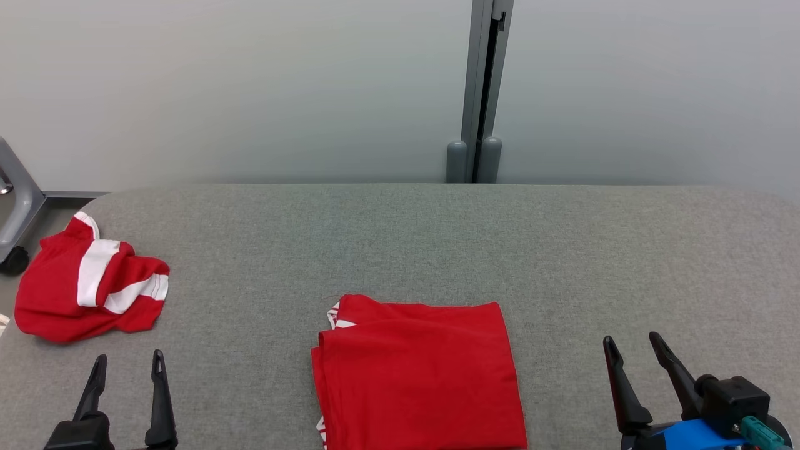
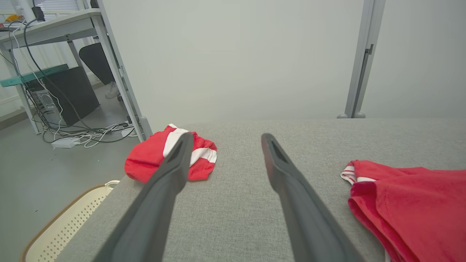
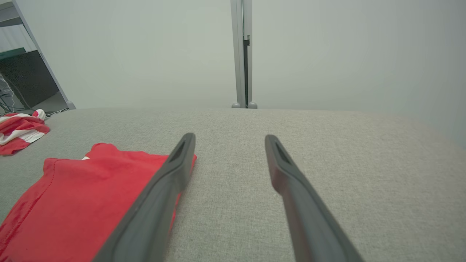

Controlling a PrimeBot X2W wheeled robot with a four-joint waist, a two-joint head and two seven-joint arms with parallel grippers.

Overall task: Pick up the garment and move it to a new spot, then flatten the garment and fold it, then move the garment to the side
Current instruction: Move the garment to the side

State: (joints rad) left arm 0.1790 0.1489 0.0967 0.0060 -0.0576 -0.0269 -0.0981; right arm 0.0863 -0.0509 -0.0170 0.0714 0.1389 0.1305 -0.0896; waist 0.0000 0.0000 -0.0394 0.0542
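A: What is the biggest thing in front of the robot?

B: The grey table (image 1: 400, 250). The red garment (image 1: 419, 375) lies at the middle of the table's near edge, folded into a tidy rectangle. The bottom of the head view cuts off its near end.

A: And the red and white heap?

B: That is a second garment (image 1: 87, 294), crumpled at the table's left end and well apart from the folded one.

A: Where are the grippers?

B: The left gripper (image 1: 130, 356) hangs over the table's near left corner and the right gripper (image 1: 631, 339) over its near right. Both have their fingers spread wide with nothing between them.

A: So which arm should shift the garment aside?

B: Probably the right. The folded garment lies between the two, inward of each, but the right one is nearer. In its wrist view the cloth's edge runs just beside one finger, while the left has bare table in between. The rectangle's long side seems to run from the table's near edge toward its far edge, so a sideways reach would meet a long edge.
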